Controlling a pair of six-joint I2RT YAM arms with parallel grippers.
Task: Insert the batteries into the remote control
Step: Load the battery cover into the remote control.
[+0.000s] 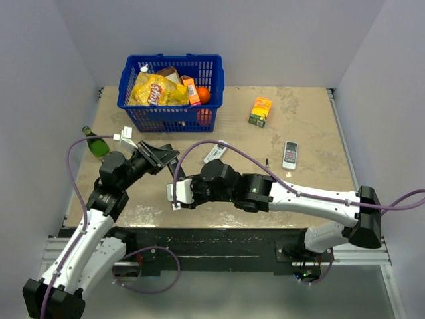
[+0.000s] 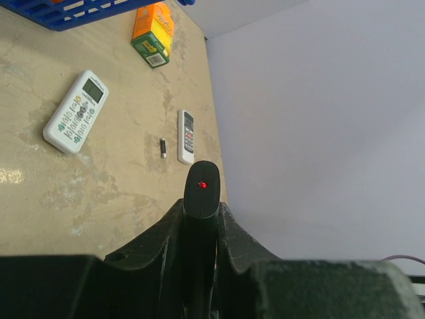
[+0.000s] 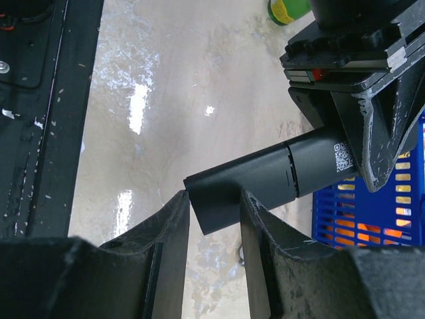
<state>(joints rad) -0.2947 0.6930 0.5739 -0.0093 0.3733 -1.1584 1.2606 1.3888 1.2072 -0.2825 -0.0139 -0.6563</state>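
Observation:
The slim black remote control (image 2: 201,189) is held off the table, with my left gripper (image 2: 201,207) shut on it. A red light glows on the remote's tip. Its other end (image 3: 265,178) reaches between the fingers of my right gripper (image 3: 214,198), and both fingers touch its sides. From above, the left gripper (image 1: 163,158) and right gripper (image 1: 179,187) meet at the table's near left. One small dark battery (image 2: 163,147) lies on the table beside a white remote; it also shows from above (image 1: 267,161).
A white remote with grey buttons (image 1: 290,154) lies to the right and a white remote with a screen (image 1: 214,153) in the middle. An orange-green carton (image 1: 260,111) stands behind them. A blue basket (image 1: 169,60) of groceries sits at the back left, with a green bottle (image 1: 96,143) further left.

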